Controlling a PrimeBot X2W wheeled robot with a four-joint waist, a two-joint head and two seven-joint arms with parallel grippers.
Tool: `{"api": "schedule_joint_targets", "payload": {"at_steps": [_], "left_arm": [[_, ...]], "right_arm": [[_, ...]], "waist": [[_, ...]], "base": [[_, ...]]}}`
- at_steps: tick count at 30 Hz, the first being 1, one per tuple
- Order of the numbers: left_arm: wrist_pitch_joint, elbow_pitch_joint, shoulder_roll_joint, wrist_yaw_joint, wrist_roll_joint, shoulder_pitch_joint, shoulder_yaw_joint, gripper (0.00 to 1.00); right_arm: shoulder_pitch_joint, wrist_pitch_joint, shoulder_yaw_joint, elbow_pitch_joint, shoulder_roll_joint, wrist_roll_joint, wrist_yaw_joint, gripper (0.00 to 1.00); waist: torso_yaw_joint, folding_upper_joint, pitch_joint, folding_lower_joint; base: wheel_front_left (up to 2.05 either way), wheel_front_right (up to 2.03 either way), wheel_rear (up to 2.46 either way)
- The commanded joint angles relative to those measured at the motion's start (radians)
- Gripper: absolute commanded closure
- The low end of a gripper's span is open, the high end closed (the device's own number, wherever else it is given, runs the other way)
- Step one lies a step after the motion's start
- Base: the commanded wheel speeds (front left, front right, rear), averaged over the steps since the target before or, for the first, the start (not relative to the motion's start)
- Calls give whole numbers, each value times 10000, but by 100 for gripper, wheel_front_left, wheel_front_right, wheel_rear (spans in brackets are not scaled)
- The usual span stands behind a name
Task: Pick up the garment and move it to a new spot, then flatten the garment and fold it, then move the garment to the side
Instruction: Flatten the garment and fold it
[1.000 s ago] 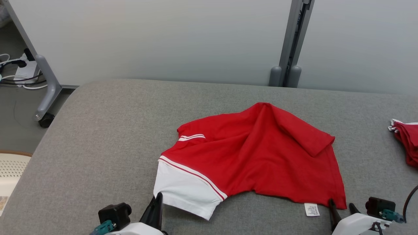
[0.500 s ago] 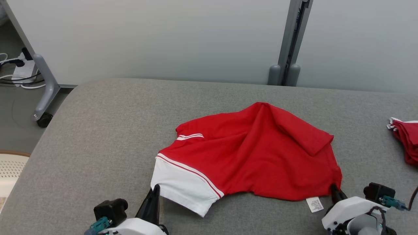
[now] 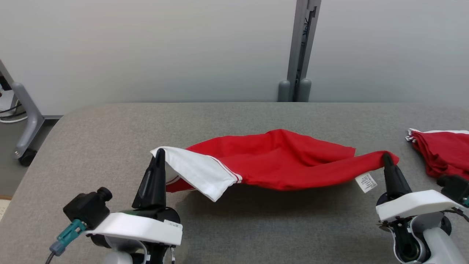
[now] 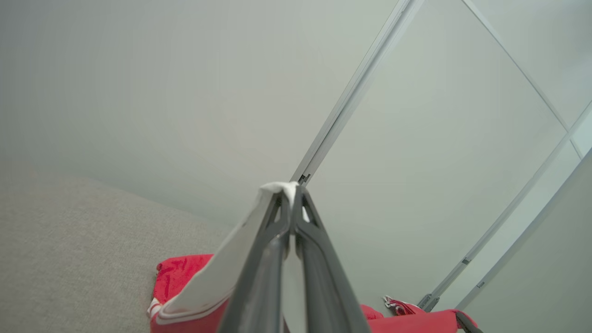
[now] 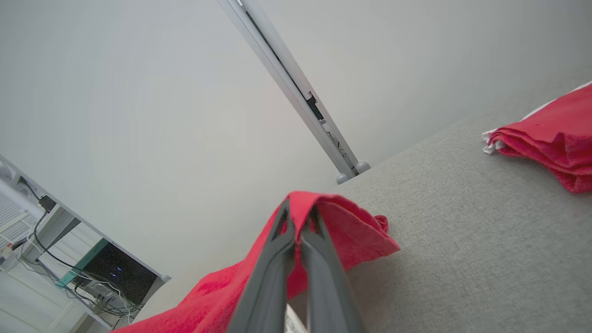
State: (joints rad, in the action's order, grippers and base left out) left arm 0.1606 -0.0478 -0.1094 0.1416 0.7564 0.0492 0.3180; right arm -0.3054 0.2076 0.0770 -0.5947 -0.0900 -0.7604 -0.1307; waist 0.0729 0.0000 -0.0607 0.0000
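while aloft at both ends, garment (image 3: 285,161), tag (image 3: 366,182) in head view

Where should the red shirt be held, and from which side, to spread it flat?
By its two ends, from the near side. The shirt hangs stretched between the left gripper, on the white sleeve, and the right gripper, on the red corner beside the label, so those ends spread it.

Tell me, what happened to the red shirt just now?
Both grippers lifted it. A second ago the red and white shirt lay spread on the grey table. Now the left gripper pinches its white corner, the right gripper pinches its red hem, and the near edge hangs raised between them. The folded red pile stayed put. The camera shifted too.
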Motion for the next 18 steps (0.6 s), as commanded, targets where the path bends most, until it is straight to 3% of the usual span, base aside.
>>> {"api": "schedule_joint_targets", "payload": {"at_steps": [1,8,13,18], "left_arm": [[73,-471,-29,-101,203,277,-199,100],[-36,-1851,-216,-31,450,535,-617,100],[-452,-2936,-395,99,615,794,-771,100],[-1095,-3109,-751,169,531,1347,-699,100]], "right_arm": [[449,-298,-135,1036,-256,-263,-2,100],[1508,-1286,-743,4059,-482,-421,-4,100],[2277,-2279,-1552,6274,-208,-67,-4,100],[2500,-3233,-2192,7407,91,623,-4,100]], "waist": [[-233,0,-120,0],[-667,0,-230,0],[-943,0,-165,0],[-1080,0,150,0]], "base": [[0,0,0],[0,0,0],[0,0,0],[0,0,0]]}}
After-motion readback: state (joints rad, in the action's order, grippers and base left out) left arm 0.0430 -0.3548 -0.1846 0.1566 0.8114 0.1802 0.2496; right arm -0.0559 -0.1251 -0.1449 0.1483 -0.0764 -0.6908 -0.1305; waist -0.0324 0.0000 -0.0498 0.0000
